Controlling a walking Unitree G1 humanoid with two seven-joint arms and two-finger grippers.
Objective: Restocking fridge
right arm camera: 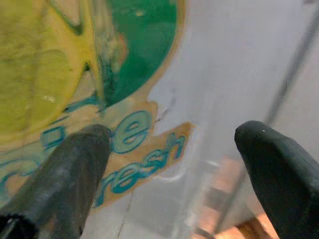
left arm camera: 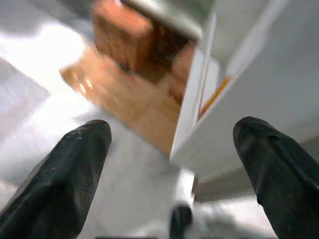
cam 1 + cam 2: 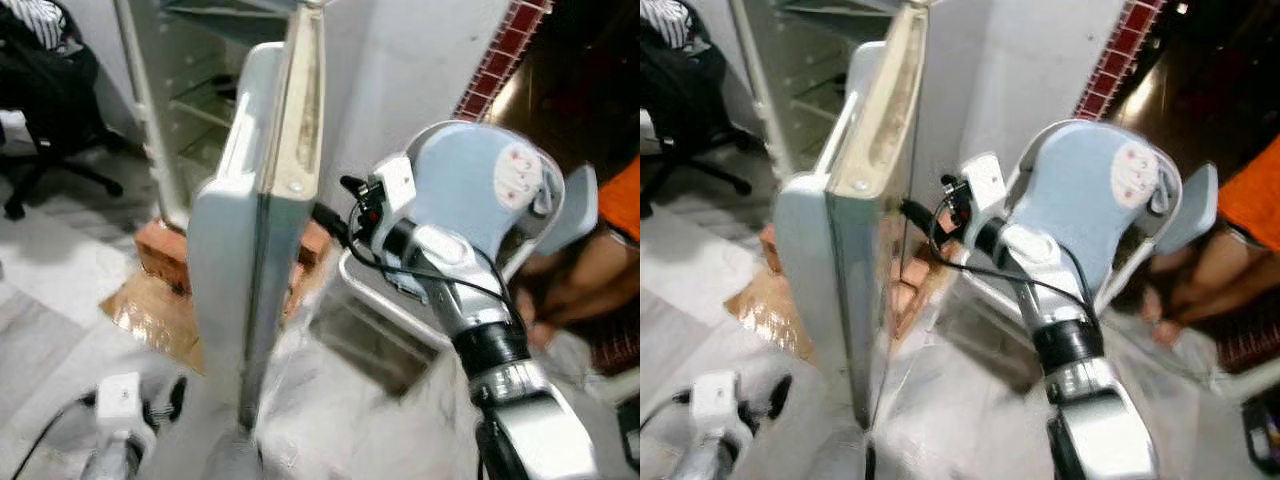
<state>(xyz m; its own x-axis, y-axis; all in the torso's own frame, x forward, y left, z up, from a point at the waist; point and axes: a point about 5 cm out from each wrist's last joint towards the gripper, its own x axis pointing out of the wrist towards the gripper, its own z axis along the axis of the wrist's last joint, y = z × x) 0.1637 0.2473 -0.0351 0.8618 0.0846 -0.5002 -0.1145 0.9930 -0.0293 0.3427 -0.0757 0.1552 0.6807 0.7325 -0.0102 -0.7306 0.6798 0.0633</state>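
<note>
The white fridge door [image 3: 260,200] stands open, seen edge-on in the middle, with the fridge's shelves [image 3: 200,90] behind it at the upper left. My right gripper [image 3: 342,212] reaches to the door's outer face. Its fingers [image 1: 279,174] are open, spread in front of a green and yellow sticker [image 1: 99,74] that reads "fresh". My left gripper [image 3: 170,398] hangs low by the foot of the door. It is open and holds nothing, and its fingers [image 2: 65,174] frame the door's bottom edge [image 2: 199,129].
Bricks [image 3: 165,255] and a brown sheet [image 3: 150,310] lie under the fridge. A pale plastic chair [image 3: 480,190] stands right behind my right arm. A person in orange [image 3: 622,205] sits at the far right. A black office chair [image 3: 50,100] is at the far left.
</note>
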